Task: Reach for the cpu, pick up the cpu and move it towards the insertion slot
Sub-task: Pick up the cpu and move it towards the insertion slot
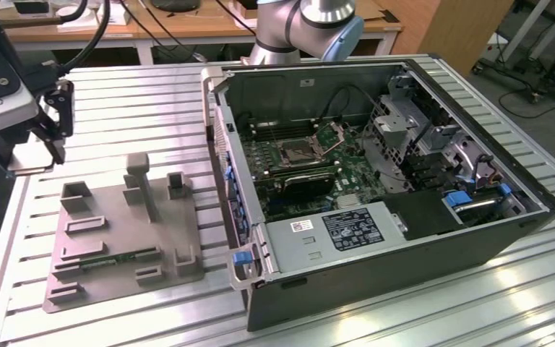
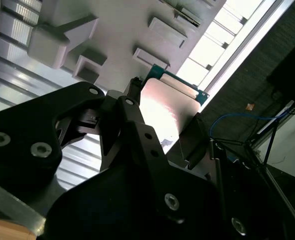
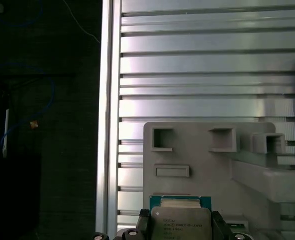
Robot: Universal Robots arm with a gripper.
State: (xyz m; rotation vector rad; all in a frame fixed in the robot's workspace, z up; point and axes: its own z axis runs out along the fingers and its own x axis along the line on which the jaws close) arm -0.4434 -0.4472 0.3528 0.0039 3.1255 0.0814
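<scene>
Ext. view's left: gripper [image 1: 32,165] hangs over the table [image 1: 432,311] edge, fingers closed on the cpu [image 3: 181,226], chip pinched by two opposite sides in first wrist view. Grey tray [image 1: 113,217] just to its right. Further right, open PC case [image 1: 393,267] w/ the insertion slot [image 1: 302,152], well apart from chip.

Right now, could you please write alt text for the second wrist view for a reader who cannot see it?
A black gripper clamps a flat silver chip by its edges. Behind it lie a grey plastic tray and a ribbed metal table.
</scene>
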